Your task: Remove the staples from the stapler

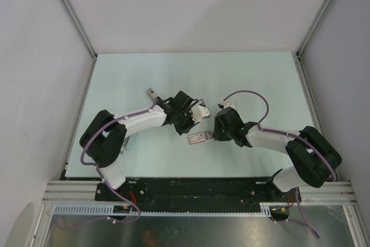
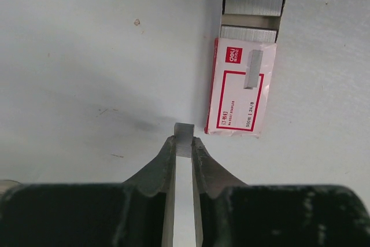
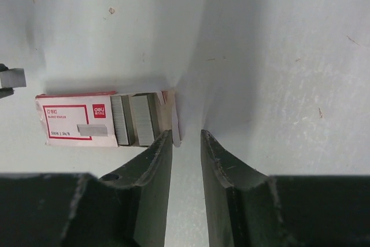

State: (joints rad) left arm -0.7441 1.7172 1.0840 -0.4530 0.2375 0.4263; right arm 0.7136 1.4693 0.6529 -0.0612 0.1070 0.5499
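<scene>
The pinkish-red and white oblong thing is a small cardboard staple box [image 1: 198,137], lying flat between my grippers. Its open end shows grey staple strips [image 2: 253,4], which the right wrist view [image 3: 141,120] shows too. A stapler is partly in view. My left gripper [image 2: 184,142] is shut on a short grey strip of staples [image 2: 184,132] and holds it just beside the box's closed end [image 2: 234,125]. My right gripper [image 3: 187,134] is open and empty at the box's open end, its left fingertip [image 3: 165,140] against the box's flap [image 3: 171,114].
The pale table [image 1: 260,73] is bounded by white walls with metal rails at left, right and back. A grey and black stapler sticks out behind the left arm. The black base rail [image 1: 191,189] runs along the near edge.
</scene>
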